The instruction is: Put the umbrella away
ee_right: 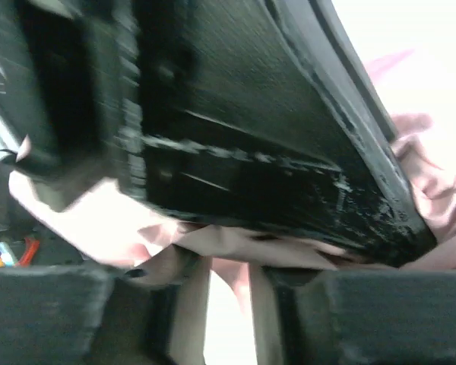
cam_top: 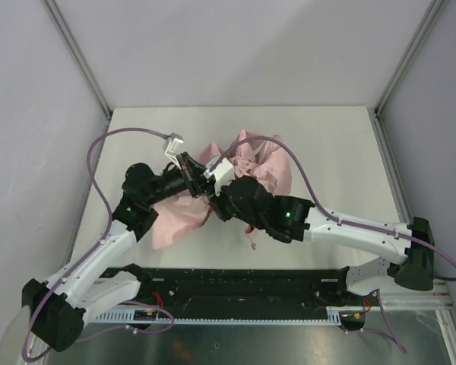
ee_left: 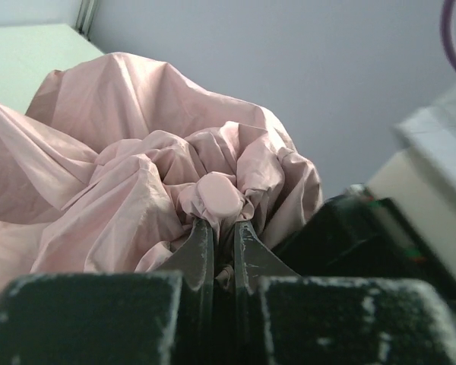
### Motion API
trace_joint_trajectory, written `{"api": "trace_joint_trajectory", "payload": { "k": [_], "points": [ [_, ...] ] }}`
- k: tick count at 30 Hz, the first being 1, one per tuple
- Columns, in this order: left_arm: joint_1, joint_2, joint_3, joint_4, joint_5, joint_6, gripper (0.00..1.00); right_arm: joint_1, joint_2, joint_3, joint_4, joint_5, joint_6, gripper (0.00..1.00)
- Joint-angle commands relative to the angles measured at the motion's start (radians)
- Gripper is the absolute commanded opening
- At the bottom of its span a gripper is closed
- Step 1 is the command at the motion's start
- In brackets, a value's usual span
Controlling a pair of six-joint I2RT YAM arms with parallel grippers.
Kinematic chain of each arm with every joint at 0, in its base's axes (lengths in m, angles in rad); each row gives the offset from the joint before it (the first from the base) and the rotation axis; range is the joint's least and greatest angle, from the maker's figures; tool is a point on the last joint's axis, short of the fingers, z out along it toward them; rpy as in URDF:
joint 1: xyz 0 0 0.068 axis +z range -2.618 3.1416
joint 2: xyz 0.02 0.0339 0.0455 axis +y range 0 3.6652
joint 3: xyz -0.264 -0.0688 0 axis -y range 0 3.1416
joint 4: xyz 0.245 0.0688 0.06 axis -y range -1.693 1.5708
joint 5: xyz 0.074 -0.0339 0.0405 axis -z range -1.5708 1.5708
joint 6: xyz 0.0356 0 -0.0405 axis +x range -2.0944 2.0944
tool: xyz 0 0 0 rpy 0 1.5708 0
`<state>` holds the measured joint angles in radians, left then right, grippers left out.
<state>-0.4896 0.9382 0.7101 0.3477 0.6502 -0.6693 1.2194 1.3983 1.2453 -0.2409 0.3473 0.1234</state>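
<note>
The umbrella hangs as a crumpled bundle of pale pink fabric above the middle of the table, spreading down to the left under both arms. My left gripper reaches into it from the left. In the left wrist view the left gripper is shut on a bunched fold just below a rounded pink knob of the umbrella. My right gripper meets it from the right. Its narrow jaws are slightly open at a fold of the umbrella, right against the left gripper's black body. The shaft is hidden.
The white table is boxed in by grey walls with metal posts at the back corners. Purple cables loop over both arms. A black rail runs along the near edge between the arm bases.
</note>
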Motion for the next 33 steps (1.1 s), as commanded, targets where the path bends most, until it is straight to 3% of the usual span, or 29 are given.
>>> {"api": "trace_joint_trajectory", "payload": {
  "k": [1,4,9,12,14,17,19,23,25,29,33],
  "points": [
    [-0.044,-0.001,0.001,0.057,0.024,0.119,0.0,0.023,-0.058,0.131,-0.012,-0.076,-0.045,0.38],
    [-0.045,0.008,0.009,0.06,0.01,0.158,0.0,0.073,-0.135,0.127,-0.154,-0.15,-0.022,0.59],
    [-0.046,0.033,0.036,0.069,0.031,0.211,0.0,0.193,-0.297,0.105,-0.351,-0.132,0.057,0.69],
    [-0.046,0.036,0.035,0.084,0.069,0.238,0.0,0.216,-0.405,0.079,-0.405,-0.042,0.111,0.71],
    [-0.046,0.026,0.027,0.096,0.093,0.252,0.0,0.214,-0.485,0.04,-0.429,0.096,0.124,0.74],
    [-0.046,-0.02,0.0,0.117,0.12,0.273,0.0,0.121,-0.598,-0.042,-0.448,0.3,0.155,0.76],
    [-0.048,-0.065,-0.023,0.131,0.118,0.289,0.0,-0.021,-0.666,-0.084,-0.456,0.326,0.168,0.69],
    [-0.05,-0.145,-0.051,0.142,0.085,0.314,0.0,-0.354,-0.707,-0.119,-0.469,0.1,0.174,0.23],
    [-0.049,-0.164,-0.05,0.144,0.078,0.319,0.0,-0.481,-0.677,-0.125,-0.475,-0.089,0.168,0.08],
    [-0.054,-0.168,-0.044,0.158,0.083,0.319,0.0,-0.541,-0.614,-0.138,-0.399,-0.333,0.186,0.0],
    [-0.073,-0.142,-0.042,0.187,0.11,0.312,0.0,-0.404,-0.52,-0.134,-0.18,-0.382,0.216,0.0]
  ]
}}
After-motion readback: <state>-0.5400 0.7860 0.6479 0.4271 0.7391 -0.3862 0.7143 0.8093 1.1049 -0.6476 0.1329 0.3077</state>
